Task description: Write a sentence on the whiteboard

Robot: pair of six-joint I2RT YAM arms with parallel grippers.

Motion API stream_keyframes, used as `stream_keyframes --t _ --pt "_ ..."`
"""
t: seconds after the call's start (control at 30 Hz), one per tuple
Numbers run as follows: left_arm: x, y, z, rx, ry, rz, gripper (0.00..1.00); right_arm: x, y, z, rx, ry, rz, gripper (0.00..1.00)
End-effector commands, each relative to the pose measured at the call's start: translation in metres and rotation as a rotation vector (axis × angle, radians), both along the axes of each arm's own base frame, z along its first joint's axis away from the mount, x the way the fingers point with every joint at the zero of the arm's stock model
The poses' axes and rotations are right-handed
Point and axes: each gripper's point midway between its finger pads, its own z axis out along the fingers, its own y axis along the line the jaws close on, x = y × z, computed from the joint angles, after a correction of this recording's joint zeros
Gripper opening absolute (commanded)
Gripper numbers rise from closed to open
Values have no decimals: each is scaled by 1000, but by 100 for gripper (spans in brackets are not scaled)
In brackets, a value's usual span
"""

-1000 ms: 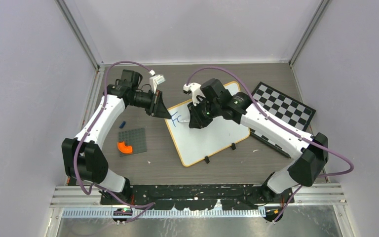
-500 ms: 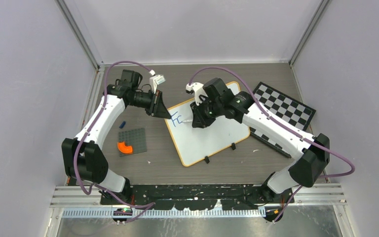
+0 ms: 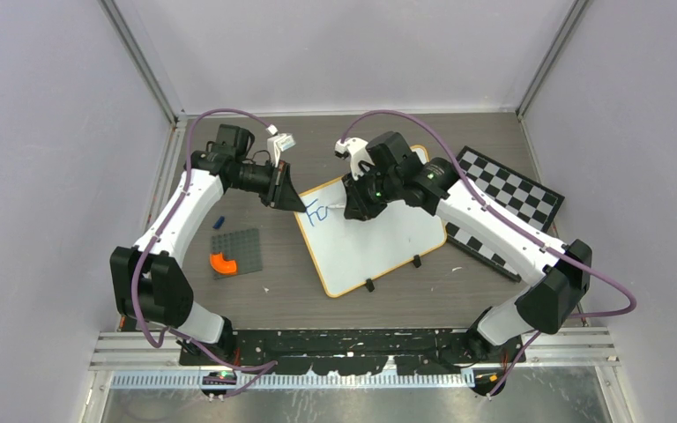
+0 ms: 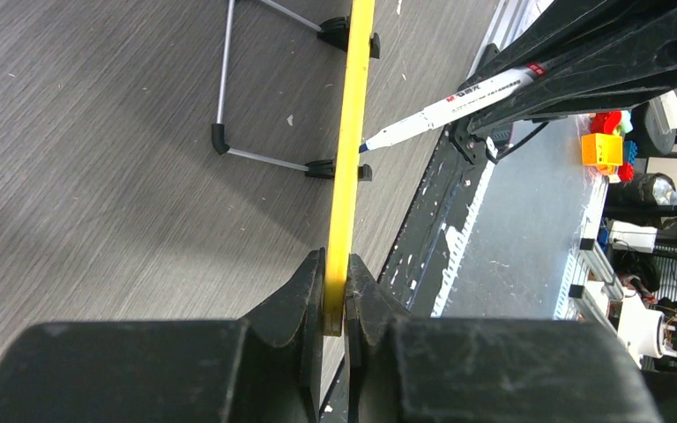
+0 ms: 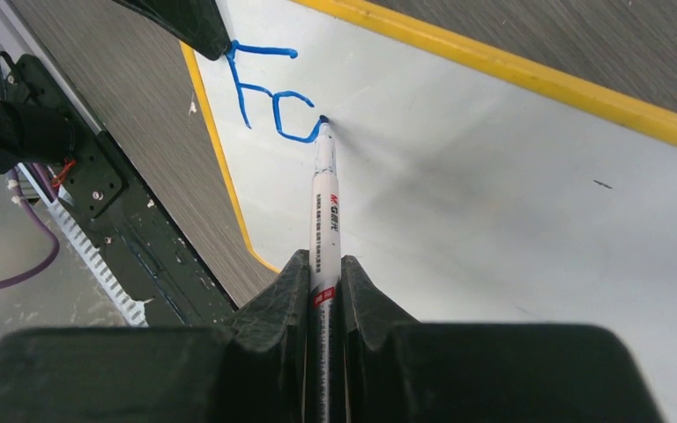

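Just ahead of the right gripper [image 5: 324,264], clamped on the marker [image 5: 324,203], the tip is touching the whiteboard [image 5: 511,203]; the left gripper [image 4: 336,273] is pinching its edge.

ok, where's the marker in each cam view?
Top external: marker mid-frame, tip on the whiteboard beside the blue letters.
Left wrist: marker upper right, slanting down toward the yellow frame.
Right wrist: marker centre, shut in the right gripper, tip at the letters.
Shared landmark: the yellow frame.
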Motion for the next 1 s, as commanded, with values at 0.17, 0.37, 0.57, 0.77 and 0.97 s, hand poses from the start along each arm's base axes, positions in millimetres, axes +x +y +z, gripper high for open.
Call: stream_keyframes --t 0.17,0.37,0.57,0.77,0.97 --pt "-8 -4 9 -21 -2 -16 0 17 3 23 45 -77 -33 0" --pt "-8 -4 8 -19 -1 -15 0 9 -1 8 21 -43 -19 0" --pt "-8 -3 6 -13 -3 -17 0 1 -4 -3 6 -16 -3 0" --pt "-10 -3 6 -11 -4 -18 0 -3 -9 -7 -11 -8 3 0" --pt "-10 -2 5 -6 -7 -20 0 -5 -14 -2 -24 -23 7 0"
